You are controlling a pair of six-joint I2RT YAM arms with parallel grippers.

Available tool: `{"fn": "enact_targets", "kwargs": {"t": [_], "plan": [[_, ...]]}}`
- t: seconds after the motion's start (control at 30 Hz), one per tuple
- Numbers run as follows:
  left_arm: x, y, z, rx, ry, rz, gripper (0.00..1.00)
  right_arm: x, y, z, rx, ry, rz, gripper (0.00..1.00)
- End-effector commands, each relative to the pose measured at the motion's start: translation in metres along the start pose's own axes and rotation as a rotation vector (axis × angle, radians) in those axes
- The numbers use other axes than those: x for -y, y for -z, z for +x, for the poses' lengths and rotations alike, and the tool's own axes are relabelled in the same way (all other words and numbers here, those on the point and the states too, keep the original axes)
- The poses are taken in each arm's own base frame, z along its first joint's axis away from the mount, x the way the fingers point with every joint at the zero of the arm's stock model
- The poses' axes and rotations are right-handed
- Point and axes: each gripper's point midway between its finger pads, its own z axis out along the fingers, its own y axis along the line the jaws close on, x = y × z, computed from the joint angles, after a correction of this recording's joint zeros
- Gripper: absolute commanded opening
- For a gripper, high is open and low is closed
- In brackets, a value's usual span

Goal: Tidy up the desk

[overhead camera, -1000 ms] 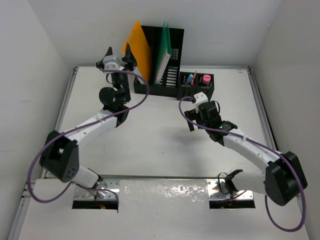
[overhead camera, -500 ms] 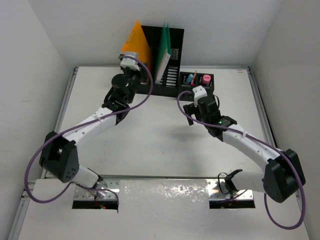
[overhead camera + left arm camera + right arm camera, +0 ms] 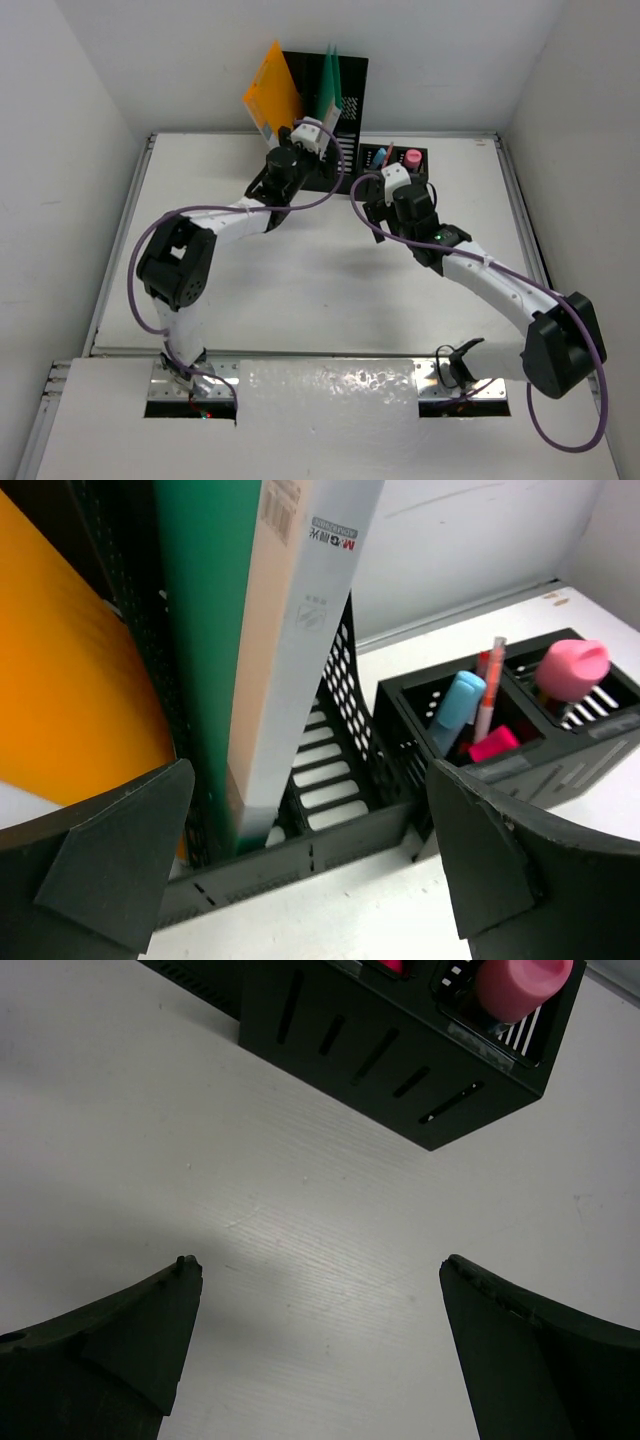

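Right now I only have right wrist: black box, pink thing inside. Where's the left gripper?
Observer: The left gripper is open and empty, at the front of the file holder, facing the green folder.
Operator: What else is in there?
Observer: A blue marker and a thin pen, in the compartment of the box beside the pink thing.
Operator: Anything crooked in the holder?
Observer: The orange folder tilts leftward in the top view.
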Motion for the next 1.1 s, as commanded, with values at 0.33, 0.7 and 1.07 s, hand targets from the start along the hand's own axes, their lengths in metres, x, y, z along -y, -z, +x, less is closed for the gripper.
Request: {"fn": "enact_targets", "kwargs": {"t": [0.33, 0.7, 1.07], "plan": [[-0.020, -0.063, -0.054, 0.260, -0.072, -0.141, 0.97, 0.005, 0.008, -0.022, 0.065, 0.006, 0.003, 0.99], [-0.032, -0.082, -0.067, 0.339, -0.003, -0.227, 0.04, -0.001, 0.011, -0.014, 0.080, -0.009, -0.033, 0.99], [-0.049, -0.052, -0.103, 0.436, 0.038, -0.307, 0.00, -0.009, 0.009, -0.010, 0.072, -0.023, -0.065, 0.99]]}}
